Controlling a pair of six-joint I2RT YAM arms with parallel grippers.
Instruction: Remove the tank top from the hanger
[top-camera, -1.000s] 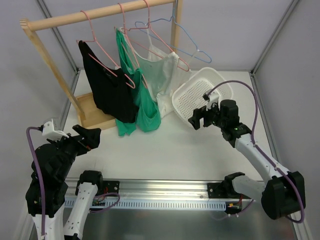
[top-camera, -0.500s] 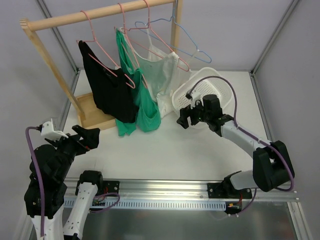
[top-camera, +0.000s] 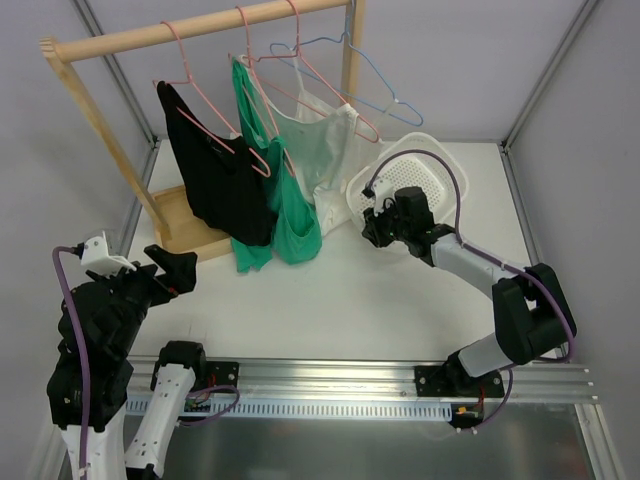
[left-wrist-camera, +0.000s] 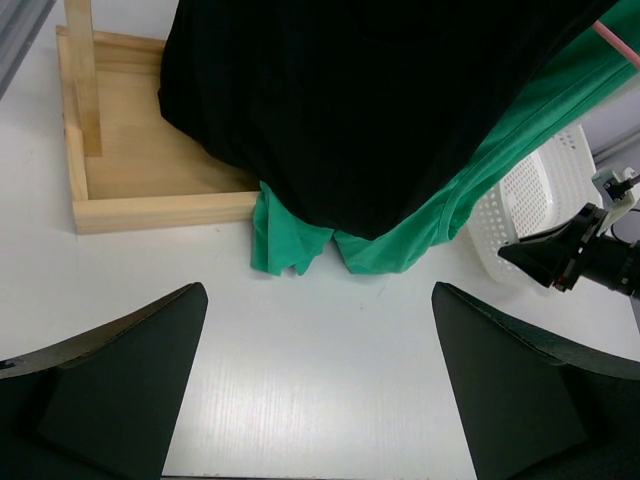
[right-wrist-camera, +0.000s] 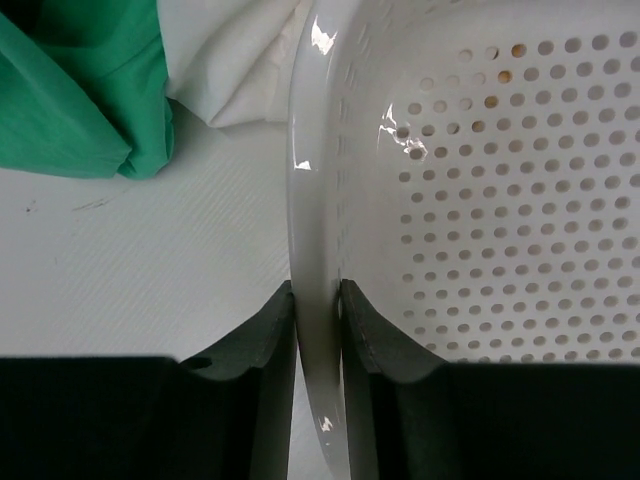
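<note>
Three tank tops hang on pink hangers from the wooden rail: a black one (top-camera: 215, 185), a green one (top-camera: 290, 215) and a white one (top-camera: 325, 150). Their hems reach the table. My right gripper (top-camera: 378, 222) is to the right of them, shut on the left rim of a white perforated basket (right-wrist-camera: 312, 180). In the right wrist view both fingers (right-wrist-camera: 275, 330) press that rim between them. My left gripper (left-wrist-camera: 318, 290) hovers open and holds nothing, near the table's front left. The black top (left-wrist-camera: 370, 110) and green hem (left-wrist-camera: 300, 245) are ahead of it.
The wooden rack's base tray (top-camera: 185, 225) stands at the back left, its upright post (top-camera: 100, 120) slanting up from it. An empty blue hanger (top-camera: 385, 95) hangs at the rail's right end. The basket (top-camera: 425, 180) leans against the white top's hem.
My right arm swung left to the basket's rim and its jaws closed on that rim. The left arm has hardly moved and stays open.
</note>
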